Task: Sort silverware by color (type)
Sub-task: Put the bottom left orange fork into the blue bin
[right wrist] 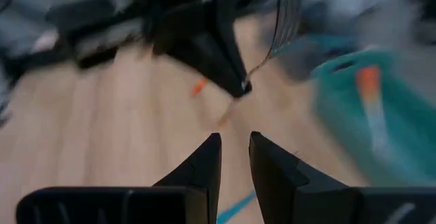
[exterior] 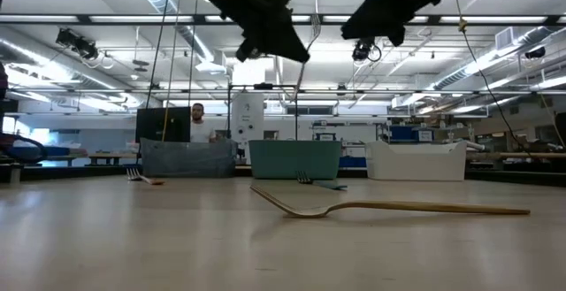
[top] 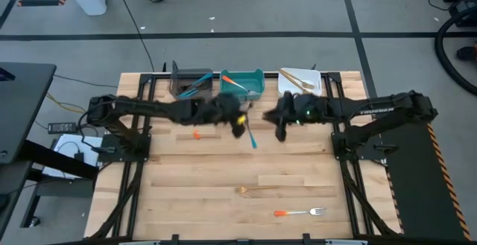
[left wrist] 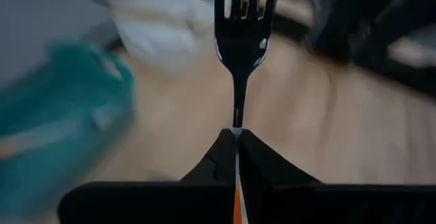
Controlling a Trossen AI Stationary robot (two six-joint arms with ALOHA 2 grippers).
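Observation:
My left gripper (left wrist: 237, 132) is shut on an orange-handled fork and hangs above the table's middle (top: 238, 124), in front of the teal bin (top: 242, 83). My right gripper (right wrist: 235, 157) is open and holds nothing. It hovers just to the right (top: 282, 132), above a blue-handled fork (top: 252, 137) that lies flat on the table. A second orange-handled fork (top: 298, 213) and a gold fork (top: 257, 190) lie flat near the front edge. An orange piece (top: 197, 135) lies left of centre. My left gripper pinches the fork at its thin neck (left wrist: 237, 115), where the silver stem meets the orange handle (left wrist: 238, 207). The fork runs along the fingers. Its tines (left wrist: 245, 6) stick out beyond the fingertips and the handle runs back between them. It is lifted clear of the table.
Three bins stand in a row at the far edge: grey (top: 190, 81) with blue forks, teal with an orange fork, white (top: 300, 81) with gold forks. A person (exterior: 199, 123) stands in the room behind the table. Bare wood lies left of the gold fork.

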